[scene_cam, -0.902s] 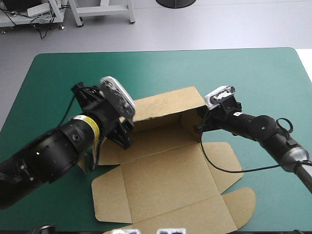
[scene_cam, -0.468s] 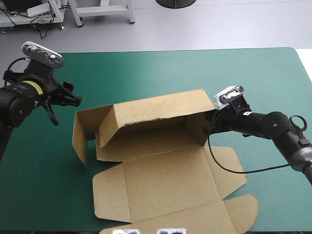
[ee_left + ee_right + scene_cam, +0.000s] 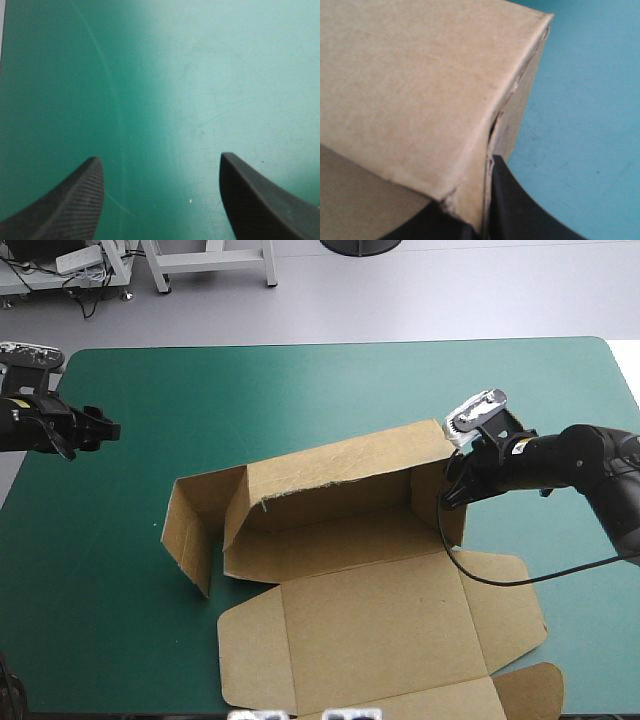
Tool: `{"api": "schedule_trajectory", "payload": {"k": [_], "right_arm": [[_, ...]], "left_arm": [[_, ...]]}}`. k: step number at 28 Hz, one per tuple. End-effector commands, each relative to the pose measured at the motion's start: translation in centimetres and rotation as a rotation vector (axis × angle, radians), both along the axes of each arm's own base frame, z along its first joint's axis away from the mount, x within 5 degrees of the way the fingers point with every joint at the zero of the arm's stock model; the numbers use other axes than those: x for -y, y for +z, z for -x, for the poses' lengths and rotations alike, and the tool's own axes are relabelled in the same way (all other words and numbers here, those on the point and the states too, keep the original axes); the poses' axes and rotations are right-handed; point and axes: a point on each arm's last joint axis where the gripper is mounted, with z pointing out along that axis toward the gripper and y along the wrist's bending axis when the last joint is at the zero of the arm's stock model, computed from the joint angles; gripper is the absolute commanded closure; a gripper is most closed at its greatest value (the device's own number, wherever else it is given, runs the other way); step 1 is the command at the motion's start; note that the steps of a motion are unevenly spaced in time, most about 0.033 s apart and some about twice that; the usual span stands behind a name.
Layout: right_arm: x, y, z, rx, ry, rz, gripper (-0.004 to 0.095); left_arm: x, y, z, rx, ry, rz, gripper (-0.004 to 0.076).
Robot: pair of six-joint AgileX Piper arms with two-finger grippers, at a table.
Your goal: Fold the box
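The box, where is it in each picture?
High view: the box sits mid-table, far wall raised, lid flat toward the near edge.
Left wrist view: not in it; only teal-green cover between the left gripper's open fingers.
Right wrist view: its corner fills the view, pinched by the right gripper.
Shared landmark: the right gripper on the box's right corner; the cover shows everywhere.

Table with teal-green cover carries the brown box, sitting right of centre toward the near edge, its big panel and side flaps flat on the cover, its far wall and both end walls standing up.
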Motion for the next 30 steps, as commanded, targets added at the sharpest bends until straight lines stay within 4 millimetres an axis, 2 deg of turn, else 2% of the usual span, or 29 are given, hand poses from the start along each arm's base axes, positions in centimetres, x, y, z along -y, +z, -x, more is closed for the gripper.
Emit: {"api": "schedule_trajectory", "payload": {"k": [1, 5, 9, 13, 15, 20, 25, 27, 28, 29, 30], "right_arm": [[0.7, 3.7, 0.7, 0.039, -0.002, 0.059, 0.0925], [0.8, 4.4, -0.9, -0.050, -0.012, 0.107, 0.0925], [0.6, 3.9, -3.9, -0.122, -0.050, 0.125, 0.0925], [0.0, 1.9, -7.6, -0.190, -0.077, 0.118, 0.0925], [-0.4, 0.2, -9.3, -0.237, -0.077, 0.116, 0.0925], [-1.2, -3.2, -12.8, -0.319, -0.067, 0.106, 0.0925], [-1.6, -3.7, -15.5, -0.274, -0.072, 0.091, 0.0913], [-1.8, -3.2, -16.2, -0.237, -0.053, 0.096, 0.0850], [-2.0, -2.3, -16.4, -0.214, -0.030, 0.074, 0.0718], [-2.2, -1.8, -16.4, -0.203, -0.018, 0.058, 0.0628], [-2.3, -0.7, -16.4, -0.179, -0.025, 0.031, 0.0421]], "left_arm": [[0.3, 1.9, 0.4, 0.125, 0.007, 0.019, 0.0252], [0.2, 1.1, 0.3, 0.107, 0.011, 0.029, 0.0252], [0.2, 0.2, 0.1, 0.075, 0.011, 0.036, 0.0252], [0.2, -0.1, 0.0, 0.064, 0.011, 0.041, 0.0252], [0.2, -0.2, 0.0, 0.063, 0.011, 0.042, 0.0252], [0.2, -0.2, 0.0, 0.065, 0.006, 0.036, 0.0252], [0.2, -0.2, 0.0, 0.065, 0.001, 0.036, 0.0252], [0.2, -0.2, 0.0, 0.065, 0.001, 0.036, 0.0252], [0.2, -0.4, 0.0, 0.056, -0.001, 0.037, 0.0252], [0.2, -0.5, 0.0, 0.055, 0.001, 0.037, 0.0252], [0.2, -1.1, -0.1, 0.042, 0.003, 0.040, 0.0252]]}}
